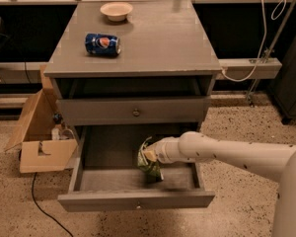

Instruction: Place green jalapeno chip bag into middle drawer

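The green jalapeno chip bag point(149, 165) stands upright and crinkled inside the open middle drawer point(136, 200), right of its centre. Its lower end is at or just above the drawer floor. My gripper point(150, 155) reaches in from the right on the white arm point(222, 153) and is shut on the bag's upper part. The bag hides little of the fingers. The knobbed drawer above point(135, 112) is closed.
A blue Pepsi can point(102, 44) lies on its side on the cabinet top point(163, 38), with a small pale bowl point(116, 10) behind it. An open cardboard box point(39, 137) sits on the floor left of the cabinet. A cable point(44, 206) runs across the floor at front left.
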Controlling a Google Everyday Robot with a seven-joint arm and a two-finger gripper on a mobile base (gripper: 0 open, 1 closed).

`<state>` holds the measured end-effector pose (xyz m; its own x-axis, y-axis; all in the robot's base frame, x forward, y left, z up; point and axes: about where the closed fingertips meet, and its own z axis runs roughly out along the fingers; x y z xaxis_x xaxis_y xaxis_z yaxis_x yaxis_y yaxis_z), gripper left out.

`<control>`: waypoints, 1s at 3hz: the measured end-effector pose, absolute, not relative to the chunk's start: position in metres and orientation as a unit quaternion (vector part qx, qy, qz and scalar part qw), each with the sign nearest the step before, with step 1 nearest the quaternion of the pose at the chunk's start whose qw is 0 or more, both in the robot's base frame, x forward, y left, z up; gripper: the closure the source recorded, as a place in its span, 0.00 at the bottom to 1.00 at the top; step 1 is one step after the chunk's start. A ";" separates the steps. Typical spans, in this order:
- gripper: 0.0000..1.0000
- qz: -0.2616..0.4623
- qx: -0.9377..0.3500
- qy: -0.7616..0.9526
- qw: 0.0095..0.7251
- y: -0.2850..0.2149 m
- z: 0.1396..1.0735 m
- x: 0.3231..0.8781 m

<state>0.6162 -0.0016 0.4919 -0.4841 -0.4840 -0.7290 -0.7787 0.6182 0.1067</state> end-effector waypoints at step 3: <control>0.29 0.218 -0.379 0.833 0.338 -0.002 0.492 0.616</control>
<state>0.6162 -0.0016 0.4919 -0.4841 -0.4840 -0.7290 -0.7788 0.6181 0.1068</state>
